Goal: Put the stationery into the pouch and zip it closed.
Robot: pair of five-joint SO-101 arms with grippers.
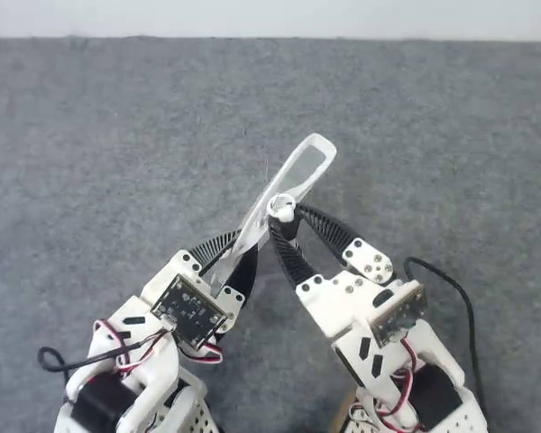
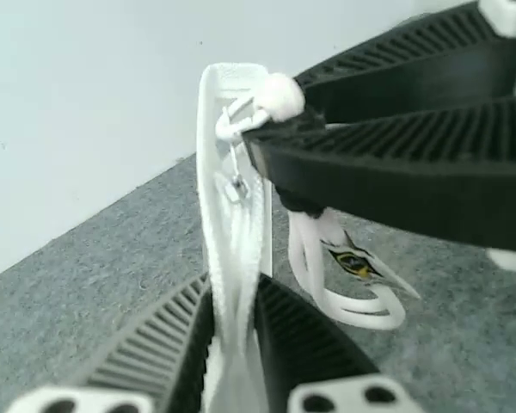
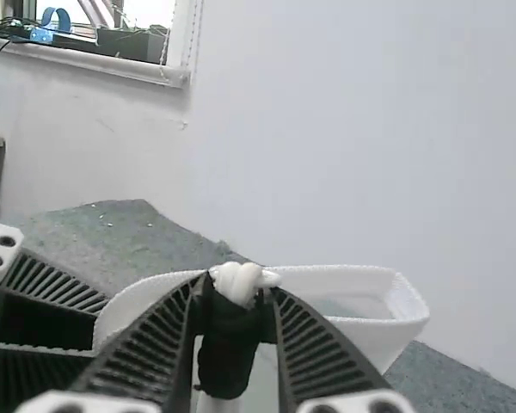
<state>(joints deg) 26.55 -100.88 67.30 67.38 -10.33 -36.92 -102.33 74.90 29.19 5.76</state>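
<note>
A clear pouch (image 1: 290, 183) with a white zip edge is held up above the grey table, tilted away from the arms. My left gripper (image 1: 236, 251) is shut on its near edge; in the left wrist view the pouch (image 2: 230, 181) runs up from between the left gripper (image 2: 232, 344). My right gripper (image 1: 283, 216) is shut on the zip pull with its white bead (image 2: 279, 95), at about the pouch's middle. In the right wrist view the right gripper (image 3: 232, 297) clamps the bead (image 3: 241, 277) in front of the pouch rim (image 3: 361, 280). A white cord loop (image 2: 348, 297) hangs below. What lies inside the pouch I cannot make out.
Grey carpet-like table surface (image 1: 99, 153) spreads out on all sides of the arms. A black cable (image 1: 451, 293) loops beside the right arm's base. A pale wall (image 3: 370, 129) stands behind the table.
</note>
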